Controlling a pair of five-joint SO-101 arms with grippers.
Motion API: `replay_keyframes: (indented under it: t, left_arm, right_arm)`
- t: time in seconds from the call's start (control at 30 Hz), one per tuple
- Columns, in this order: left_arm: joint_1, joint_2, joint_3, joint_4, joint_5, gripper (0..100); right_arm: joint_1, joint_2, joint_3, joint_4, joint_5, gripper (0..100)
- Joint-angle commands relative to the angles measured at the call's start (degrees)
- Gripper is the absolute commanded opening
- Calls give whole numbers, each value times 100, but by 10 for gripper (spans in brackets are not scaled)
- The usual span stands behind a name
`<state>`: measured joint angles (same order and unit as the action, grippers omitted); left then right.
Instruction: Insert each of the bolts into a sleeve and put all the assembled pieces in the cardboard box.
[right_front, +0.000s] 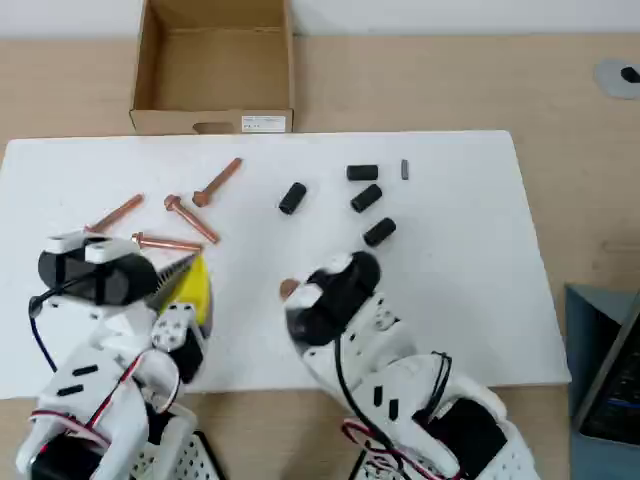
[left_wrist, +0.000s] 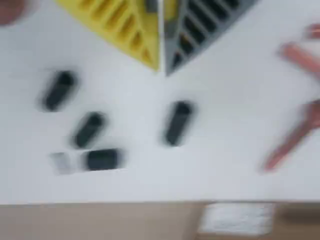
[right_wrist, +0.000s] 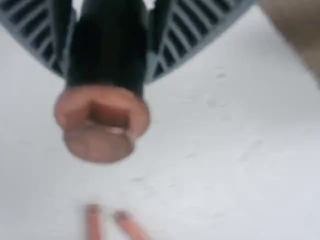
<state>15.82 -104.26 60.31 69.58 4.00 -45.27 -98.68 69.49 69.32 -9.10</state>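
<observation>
Clamping a black sleeve (right_wrist: 107, 35) between its dark fingers, the right pincer (right_wrist: 107, 72) hung low over the white board (right_front: 470, 300). The copper head of a bolt (right_wrist: 102, 120) sat flush against the sleeve's open end. In the high view that same copper head (right_front: 288, 290) peeked out beside the right arm, near the middle of the board.

The left pincer (left_wrist: 161, 62) had its yellow and grey fingers drawn together at the tips with nothing between them. It hovered above the board just short of the nearest of the four loose bolts (right_front: 167, 242). These lay scattered on the board's left part, close to one another, each at its own angle.

A lone sleeve (right_front: 292, 198) lay apart near the board's centre. Three more sleeves (right_front: 366, 198) lay in a loose cluster farther toward the right arm's side, none touching. A small grey piece (right_front: 404, 169) lay just beside the farthest of them.

The cardboard box (right_front: 143, 60) stood open on the wooden bench (right_front: 450, 80), against the board's far edge and beyond the bolts. No piece was visible inside it.
</observation>
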Motion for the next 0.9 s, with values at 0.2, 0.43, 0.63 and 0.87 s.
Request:
replay_keyframes:
  t: [0.2, 0.43, 0.63, 0.87]
  left_arm:
    - [-1591, -13, 1354, 0, -273, 1]
    - [-2110, -13, 2286, -35, -290, 1]
    - [-2347, -13, 2593, -114, -290, 1]
    - [-2708, -13, 3191, -563, -1081, 1]
  right_arm:
    - [954, 22, -347, -105, -26, 9]
    - [1411, 1437, -1429, -343, -26, 9]
    - [1481, 3547, -2879, -888, -9, 9]
    - [1481, 5824, -4479, -1644, 360, 9]
